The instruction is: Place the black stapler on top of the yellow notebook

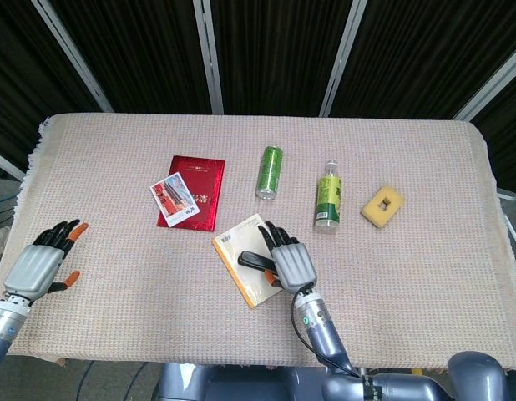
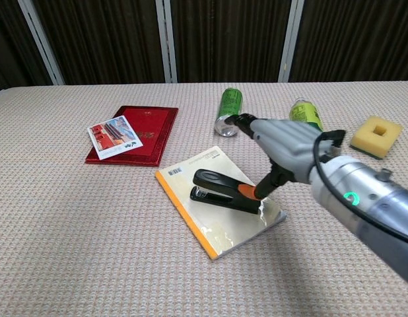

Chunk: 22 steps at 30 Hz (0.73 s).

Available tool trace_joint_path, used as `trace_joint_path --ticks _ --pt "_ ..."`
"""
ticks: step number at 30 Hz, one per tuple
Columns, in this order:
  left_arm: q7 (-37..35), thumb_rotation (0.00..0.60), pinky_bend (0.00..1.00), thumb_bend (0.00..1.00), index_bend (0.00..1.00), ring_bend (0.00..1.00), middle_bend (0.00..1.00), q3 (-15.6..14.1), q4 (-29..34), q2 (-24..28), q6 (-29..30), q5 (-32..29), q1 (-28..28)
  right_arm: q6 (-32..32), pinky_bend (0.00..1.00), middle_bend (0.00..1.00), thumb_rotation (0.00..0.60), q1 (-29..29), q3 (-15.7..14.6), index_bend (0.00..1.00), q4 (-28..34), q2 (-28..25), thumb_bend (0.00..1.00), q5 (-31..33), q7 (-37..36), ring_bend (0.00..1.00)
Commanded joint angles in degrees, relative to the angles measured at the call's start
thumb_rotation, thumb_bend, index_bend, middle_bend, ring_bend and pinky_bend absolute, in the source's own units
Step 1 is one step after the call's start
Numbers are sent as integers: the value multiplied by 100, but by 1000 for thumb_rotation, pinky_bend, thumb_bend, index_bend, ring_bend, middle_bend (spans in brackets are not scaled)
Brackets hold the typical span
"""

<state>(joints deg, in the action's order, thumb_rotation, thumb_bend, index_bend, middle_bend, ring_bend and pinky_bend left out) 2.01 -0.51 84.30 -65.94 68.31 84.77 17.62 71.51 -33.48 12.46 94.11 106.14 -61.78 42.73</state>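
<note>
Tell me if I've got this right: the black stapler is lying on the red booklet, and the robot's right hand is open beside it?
Not quite. The black stapler lies on the yellow notebook, not the red booklet, as the chest view shows. The right hand is indeed open beside it.

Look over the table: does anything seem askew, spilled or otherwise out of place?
Only mildly: the green can and the bottle lie on their sides, nothing spilled. The black stapler sits askew on the yellow notebook.
</note>
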Motion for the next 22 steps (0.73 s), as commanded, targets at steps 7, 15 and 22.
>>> trace_joint_path --ticks 7,15,22 --pt "254 600 141 324 0 0 0 -110 181 21 245 231 -104 1699 3 0 600 1378 -1463 0 1959 -2182 233 -1168 230 0" --pt "721 600 141 324 0 0 0 -158 440 9 646 431 -273 2729 0 0 600 2474 -2280 0 1443 -3381 220 -1619 -811 0" --pt "973 600 141 324 0 0 0 -241 585 -1 937 721 -382 3003 0 0 600 2991 -1967 0 636 -3778 215 -1204 -2272 0"
